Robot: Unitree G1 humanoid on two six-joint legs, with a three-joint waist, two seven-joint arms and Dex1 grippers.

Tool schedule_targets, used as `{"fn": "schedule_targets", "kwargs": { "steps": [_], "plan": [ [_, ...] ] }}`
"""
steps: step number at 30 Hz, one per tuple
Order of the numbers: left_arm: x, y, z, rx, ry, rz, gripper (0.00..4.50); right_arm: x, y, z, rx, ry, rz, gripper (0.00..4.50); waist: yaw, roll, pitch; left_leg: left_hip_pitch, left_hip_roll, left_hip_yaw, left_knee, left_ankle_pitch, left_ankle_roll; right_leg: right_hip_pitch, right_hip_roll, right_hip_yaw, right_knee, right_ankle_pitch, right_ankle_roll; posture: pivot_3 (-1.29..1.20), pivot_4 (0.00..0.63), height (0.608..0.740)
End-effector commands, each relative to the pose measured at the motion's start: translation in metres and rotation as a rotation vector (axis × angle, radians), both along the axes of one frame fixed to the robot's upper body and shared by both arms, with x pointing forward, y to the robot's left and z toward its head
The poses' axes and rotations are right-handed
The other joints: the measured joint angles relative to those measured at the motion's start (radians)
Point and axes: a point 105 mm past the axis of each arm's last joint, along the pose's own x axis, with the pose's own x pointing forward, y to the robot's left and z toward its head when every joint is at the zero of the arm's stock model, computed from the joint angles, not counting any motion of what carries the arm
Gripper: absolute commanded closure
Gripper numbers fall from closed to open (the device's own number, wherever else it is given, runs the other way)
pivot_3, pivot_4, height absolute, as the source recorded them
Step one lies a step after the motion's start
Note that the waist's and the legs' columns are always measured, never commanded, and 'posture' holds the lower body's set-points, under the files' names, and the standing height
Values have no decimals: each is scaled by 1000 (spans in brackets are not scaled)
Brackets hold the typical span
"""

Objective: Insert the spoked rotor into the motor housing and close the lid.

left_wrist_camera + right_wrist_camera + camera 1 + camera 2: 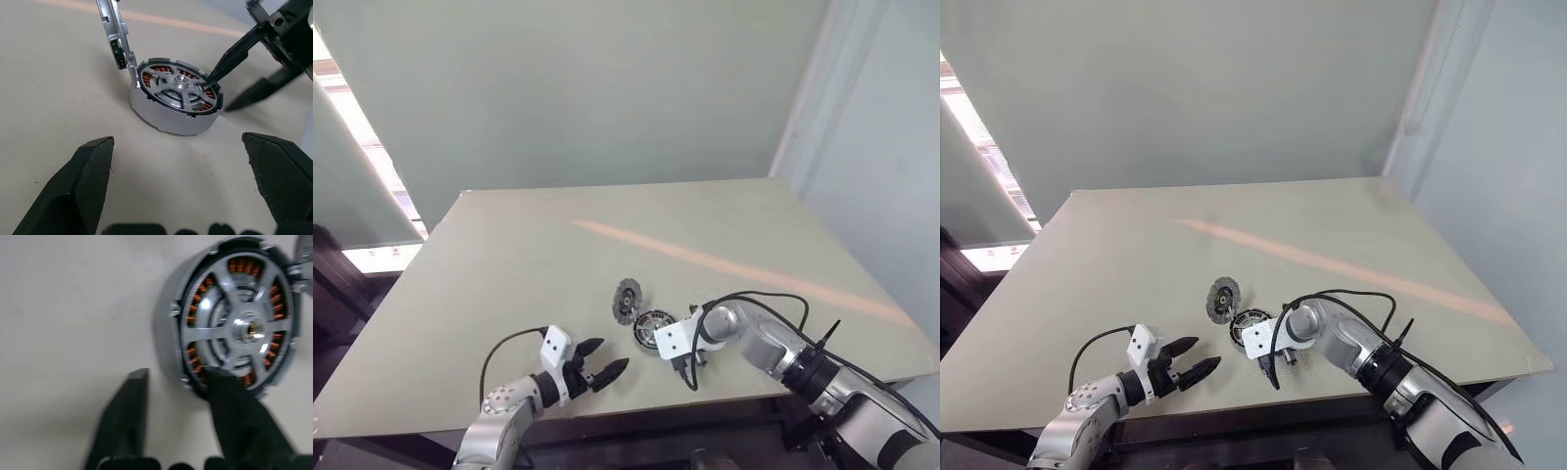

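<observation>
My right hand [230,83] reaches down over the short round metal-rimmed motor housing [653,328] with its ring of reddish-copper windings, which sits on the pale beige counter [509,264] near its front edge. The flat grey spoked rotor [179,87] with its silvery hub already lies inside the housing, its spokes crossing over the copper. One of my right fingers [230,401] rests its tip on the inner edge of the housing at the windings; the other finger [124,416] stands outside the metal wall, so the two straddle the rim. They are partly drawn together, but I cannot tell whether they pinch the wall.

The shiny silver round lid [626,298] with its dark rim stands up on edge right against the far side of the housing, touching it, and leans a little away. It is the only thing crowding the housing.

My left hand [597,367] hovers low over the counter, nearer to me and to the left of the housing, its fingers spread wide with nothing between them. A black cable [773,299] loops above my right wrist.
</observation>
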Motion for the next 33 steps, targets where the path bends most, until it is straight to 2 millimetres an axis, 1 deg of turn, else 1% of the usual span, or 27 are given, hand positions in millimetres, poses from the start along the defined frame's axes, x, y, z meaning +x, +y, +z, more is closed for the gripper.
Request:
{"fn": "schedule_targets", "kwargs": {
  "steps": [1,2,4,10,15,18,23,25,26,27,29,31,33],
  "plan": [
    [5,-3,12,4,-60,-14,0,3,-3,-9,-25,-5,1,3773,-1,-2,-2,0,0,0,0,0,0,0,0,0,0,0,0,0,0,740],
    [5,-3,12,4,-61,-14,0,4,-2,-9,-22,-12,2,4015,-1,-2,-2,1,0,0,0,0,0,0,0,0,0,0,0,0,0,740],
    [4,-4,12,5,-61,-14,0,6,-1,-10,-17,-18,7,4354,-2,-2,-2,2,1,0,0,0,0,1,0,0,1,0,0,0,0,740],
    [2,-4,10,6,-62,-10,0,10,5,-6,7,-41,29,4429,-2,-2,-2,5,0,1,1,1,0,0,0,1,7,0,-1,0,0,740],
    [3,-3,9,7,-67,-1,0,11,17,6,83,-32,29,4429,-7,-2,-2,7,0,1,1,1,0,0,0,0,9,0,-1,0,0,740],
    [3,-1,9,11,-69,6,0,6,24,13,135,10,21,4429,-11,-2,-2,7,0,1,1,1,0,-1,0,0,9,0,-1,0,0,740],
    [4,10,7,32,-70,32,0,-14,39,26,235,143,-14,4429,-7,-2,-2,5,0,0,-1,1,0,-3,0,0,8,-1,-1,0,0,740],
    [2,17,4,62,-71,28,0,-23,46,31,274,201,-47,4429,-6,-2,-2,2,0,0,-2,1,0,-5,0,0,8,-1,-2,0,0,740],
    [0,20,3,76,-74,23,0,-26,49,33,294,227,-72,4429,-6,-2,-2,1,0,0,-2,1,0,-6,0,0,8,-1,-2,0,0,740],
    [-1,23,2,86,-77,16,0,-27,51,36,307,216,-93,4429,-6,-2,-2,-1,0,-1,-3,1,0,-8,0,-1,8,-2,-3,0,0,740],
    [-8,31,-2,101,-63,2,0,-31,59,40,352,265,-190,4429,-5,-2,-2,-5,0,-1,-3,1,-1,-13,1,0,9,-2,-3,0,0,740],
    [-12,38,-2,102,-77,17,0,-34,67,45,398,314,-282,4429,-6,-1,-2,-6,0,0,-3,1,-1,-14,1,0,10,-2,-3,0,0,740],
    [-13,41,-2,98,-79,24,0,-36,69,46,402,327,-314,4429,0,-1,-1,-7,0,0,-3,1,-1,-15,0,0,10,-2,-3,0,0,740]
  ]
}}
